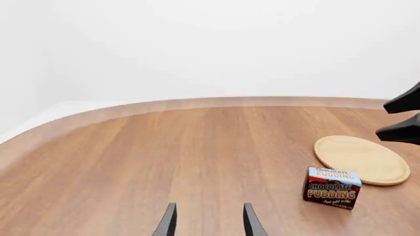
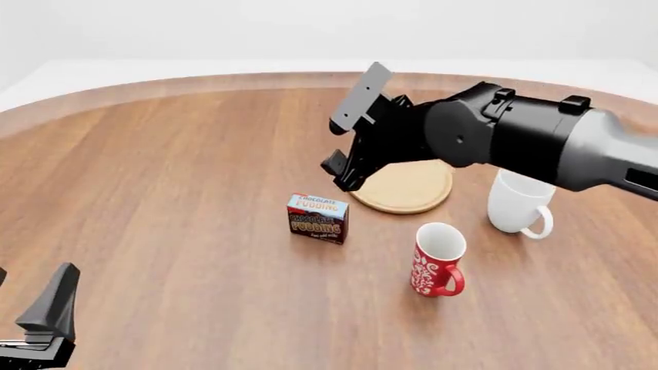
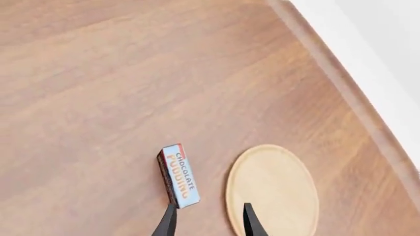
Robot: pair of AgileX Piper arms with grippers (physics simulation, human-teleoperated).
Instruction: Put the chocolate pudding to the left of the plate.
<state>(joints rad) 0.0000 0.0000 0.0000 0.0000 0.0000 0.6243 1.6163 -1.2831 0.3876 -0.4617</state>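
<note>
The chocolate pudding (image 2: 317, 218) is a small brown carton with a blue and red top band. It stands upright on the table, just left of the plate (image 2: 406, 187), a flat round tan wooden disc, with a small gap between them. My right gripper (image 2: 341, 173) hovers open and empty above the gap between the pudding and the plate's left rim. The right wrist view shows the pudding (image 3: 179, 175) and the plate (image 3: 272, 191) below the right gripper (image 3: 206, 219). My left gripper (image 2: 33, 277) is open and empty at the near left, far from both. The left wrist view shows the pudding (image 1: 331, 189) and the plate (image 1: 361, 160).
A white mug (image 2: 519, 202) stands right of the plate. A red patterned mug (image 2: 437, 260) stands in front of the plate, right of the pudding. The right arm (image 2: 514, 139) reaches over the plate's far side. The table's curved edge (image 2: 206, 81) runs along the back.
</note>
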